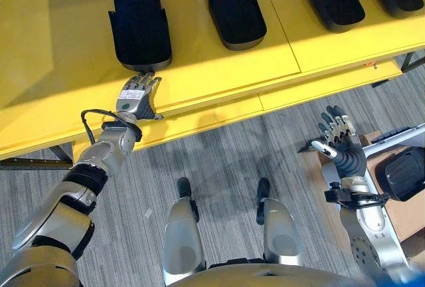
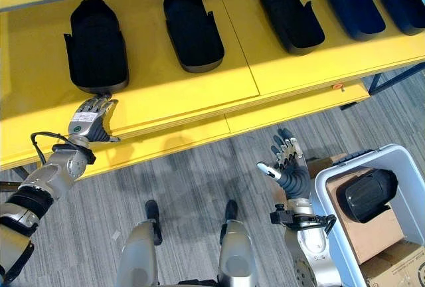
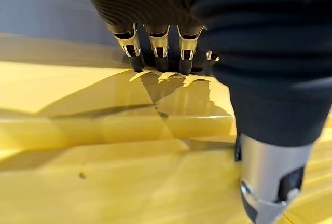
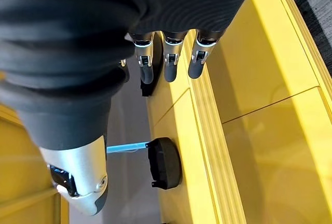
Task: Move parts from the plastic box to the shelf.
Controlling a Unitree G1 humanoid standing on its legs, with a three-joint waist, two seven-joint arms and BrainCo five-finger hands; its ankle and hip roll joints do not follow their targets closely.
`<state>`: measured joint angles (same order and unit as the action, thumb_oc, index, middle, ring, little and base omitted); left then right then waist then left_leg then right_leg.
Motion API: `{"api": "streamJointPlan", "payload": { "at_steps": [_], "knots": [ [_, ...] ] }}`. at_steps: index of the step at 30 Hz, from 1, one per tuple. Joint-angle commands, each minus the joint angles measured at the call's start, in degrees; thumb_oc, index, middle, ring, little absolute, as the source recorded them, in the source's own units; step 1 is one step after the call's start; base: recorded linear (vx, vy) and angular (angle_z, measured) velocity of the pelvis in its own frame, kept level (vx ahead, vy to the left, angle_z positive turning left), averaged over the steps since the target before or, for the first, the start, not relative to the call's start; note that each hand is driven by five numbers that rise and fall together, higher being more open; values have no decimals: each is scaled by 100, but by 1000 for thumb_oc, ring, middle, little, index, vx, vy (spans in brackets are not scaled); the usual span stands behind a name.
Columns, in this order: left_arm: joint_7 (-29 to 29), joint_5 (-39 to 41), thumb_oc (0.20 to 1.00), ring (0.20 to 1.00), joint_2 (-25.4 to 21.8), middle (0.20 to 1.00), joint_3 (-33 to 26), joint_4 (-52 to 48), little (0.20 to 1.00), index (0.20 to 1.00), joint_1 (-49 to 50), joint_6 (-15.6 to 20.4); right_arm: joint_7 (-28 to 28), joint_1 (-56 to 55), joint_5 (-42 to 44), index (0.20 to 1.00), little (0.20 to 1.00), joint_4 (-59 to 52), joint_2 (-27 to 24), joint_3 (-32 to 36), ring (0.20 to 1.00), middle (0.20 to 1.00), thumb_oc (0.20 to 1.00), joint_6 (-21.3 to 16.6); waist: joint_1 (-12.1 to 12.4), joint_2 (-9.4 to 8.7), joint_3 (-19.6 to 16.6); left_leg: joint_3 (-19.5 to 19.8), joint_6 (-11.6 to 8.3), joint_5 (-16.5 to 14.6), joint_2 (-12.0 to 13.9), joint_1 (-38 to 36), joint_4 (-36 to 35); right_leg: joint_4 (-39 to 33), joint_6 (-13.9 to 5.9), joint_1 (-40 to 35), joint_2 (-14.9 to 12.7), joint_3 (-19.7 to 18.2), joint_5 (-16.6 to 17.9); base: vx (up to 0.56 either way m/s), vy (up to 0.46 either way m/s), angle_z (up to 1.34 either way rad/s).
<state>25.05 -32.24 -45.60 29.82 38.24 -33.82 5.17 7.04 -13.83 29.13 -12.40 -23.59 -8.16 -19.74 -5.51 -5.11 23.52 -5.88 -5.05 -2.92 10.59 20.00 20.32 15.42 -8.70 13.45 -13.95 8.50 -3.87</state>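
Black part just beyond left hand (fingers straight)

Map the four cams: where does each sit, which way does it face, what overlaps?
Left eye: on the head, looking down at the yellow shelf with black parts; left robot hand open at the shelf edge.
Right eye: same head, slightly offset; shows more of the plastic box holding a part, right robot hand open beside it.
Left wrist: along its own fingers onto the shelf.
Right wrist: past its own fingers along the shelf edge.
Shared: both eyes show the shelf and both hands.
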Motion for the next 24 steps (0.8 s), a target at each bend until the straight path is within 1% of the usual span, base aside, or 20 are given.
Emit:
{"api": "streamJointPlan", "payload": {
  "at_steps": [1, 4, 7, 8, 9, 11, 12, 13, 14, 15, 16, 17, 20, 21, 23, 24],
  "knots": [
    [-7, -62, 1000, 1000, 181, 1000, 80, -244, 1000, 1000, -531, 261, -2, -179, 128, 1000, 1000, -526, -222, 227, 1000, 1000, 1000, -297, -181, 29, -208, 70, -100, 318, 193, 61, -28, 290, -3, -123, -13, -218, -7, 0, 0, 0],
    [-84, 72, 1000, 1000, 246, 1000, -3, -473, 1000, 1000, -295, 356, 9, -162, 126, 1000, 1000, -527, -211, 219, 1000, 1000, 1000, -290, -157, 41, -201, 79, -93, 324, 197, 55, -34, 310, 10, -126, 0, -213, -18, 0, 0, 0],
    [-256, 384, 1000, 1000, 358, 1000, -156, -843, 1000, 1000, 104, 558, -5, -129, 128, 1000, 1000, -530, -187, 218, 1000, 1000, 1000, -266, -130, 69, -189, 96, -92, 339, 203, 11, -67, 347, 27, -146, 10, -202, -44, 0, -8, -1],
    [-313, 469, 1000, 1000, 392, 1000, -212, -961, 1000, 1000, 230, 563, -3, -109, 131, 1000, 1000, -532, -179, 217, 1000, 1000, 1000, -259, -125, 82, -196, 105, -92, 352, 206, 3, -82, 351, 34, -146, 12, -200, -47, 3, -27, -9],
    [-360, 625, 1000, 1000, 481, 1000, -281, -1037, 1000, 1000, 379, 639, -10, -95, 141, 1000, 1000, -530, -160, 214, 1000, 1000, 1000, -251, -108, 90, -177, 113, -96, 331, 210, -34, -79, 382, 39, -171, 13, -199, -85, 1, -24, -13],
    [-476, 894, 1000, 1000, 650, 1000, -348, -1223, 1000, 1000, 695, 755, -28, -50, 151, 1000, 1000, -527, -151, 209, 1000, 1000, 1000, -235, -96, 133, -200, 126, -99, 394, 215, -70, -157, 397, 62, -177, 33, -195, -96, -1, -35, -9],
    [-646, 1211, 1000, 1000, 819, 1000, -434, -1512, 1000, 1000, 1023, 863, -47, -9, 149, 1000, 1000, -529, -140, 212, 1000, 1000, 1000, -209, -75, 186, -219, 139, -104, 442, 233, -134, -235, 440, 91, -198, 52, -173, -136, 1, -40, -3],
    [-655, 1216, 1000, 1000, 816, 1000, -444, -1525, 1000, 1000, 1036, 859, -48, -11, 150, 1000, 1000, -529, -146, 209, 1000, 1000, 1000, -209, -81, 188, -222, 139, -106, 447, 234, -140, -245, 440, 93, -200, 54, -171, -137, -4, -75, -3],
    [-757, 1493, 1000, 1000, 1002, 1000, -490, -1679, 1000, 1000, 1370, 954, -45, 32, 165, 1000, 1000, -525, -131, 203, 1000, 1000, 1000, -204, -61, 237, -238, 158, -114, 508, 260, -217, -332, 488, 122, -222, 87, -153, -180, -3, -48, -2],
    [-764, 1497, 1000, 1000, 1001, 1000, -501, -1692, 1000, 1000, 1386, 950, -45, 28, 166, 1000, 1000, -525, -138, 197, 1000, 1000, 1000, -205, -68, 239, -239, 158, -117, 513, 262, -228, -343, 489, 125, -227, 90, -152, -182, -10, -82, 1],
    [-939, 1786, 1000, 1000, 1096, 1000, -561, -1860, 1000, 1000, 1682, 1005, -37, 52, 144, 1000, 1000, -532, -151, 227, 1000, 1000, 1000, -195, -59, 300, -261, 172, -127, 611, 312, -304, -478, 535, 161, -245, 138, -141, -236, -6, -41, 1],
    [-949, 1794, 1000, 1000, 1092, 1000, -570, -1873, 1000, 1000, 1694, 1002, -36, 49, 143, 1000, 1000, -533, -155, 222, 1000, 1000, 1000, -195, -63, 302, -262, 172, -131, 621, 314, -316, -495, 535, 165, -249, 142, -139, -237, -21, -72, 2],
    [-1118, 2168, 1000, 1000, 1152, 1000, -662, -2078, 1000, 1000, 2160, 1056, -37, 99, 114, 1000, 1000, -509, -192, 249, 1000, 1000, 1000, -186, -55, 408, -311, 170, -146, 825, 432, -462, -777, 625, 252, -258, 267, -94, -346, -27, -89, 3],
    [-1219, 2466, 1000, 1000, 1161, 1000, -767, -2248, 1000, 1000, 2461, 1074, -18, 140, 97, 1000, 1000, -504, -226, 267, 1000, 1000, 1000, -194, -43, 484, -344, 157, -145, 967, 522, -597, -999, 706, 306, -229, 379, -92, -428, -24, -87, -3],
    [-1246, 2602, 1000, 1000, 1202, 1000, -819, -2200, 1000, 1000, 2611, 1082, -21, 173, 87, 1000, 1000, -481, -243, 254, 1000, 1000, 1000, -186, -42, 513, -371, 129, -139, 1022, 569, -691, -1124, 751, 333, -216, 435, -99, -466, -13, -93, -14],
    [-1270, 2809, 1000, 1000, 1236, 1000, -918, -2231, 1000, 1000, 2814, 1082, -14, 198, 67, 1000, 1000, -463, -259, 254, 1000, 1000, 1000, -187, -24, 543, -389, 96, -162, 1115, 633, -830, -1270, 817, 370, -234, 509, -124, -564, -10, -129, -25]
  ]
}}
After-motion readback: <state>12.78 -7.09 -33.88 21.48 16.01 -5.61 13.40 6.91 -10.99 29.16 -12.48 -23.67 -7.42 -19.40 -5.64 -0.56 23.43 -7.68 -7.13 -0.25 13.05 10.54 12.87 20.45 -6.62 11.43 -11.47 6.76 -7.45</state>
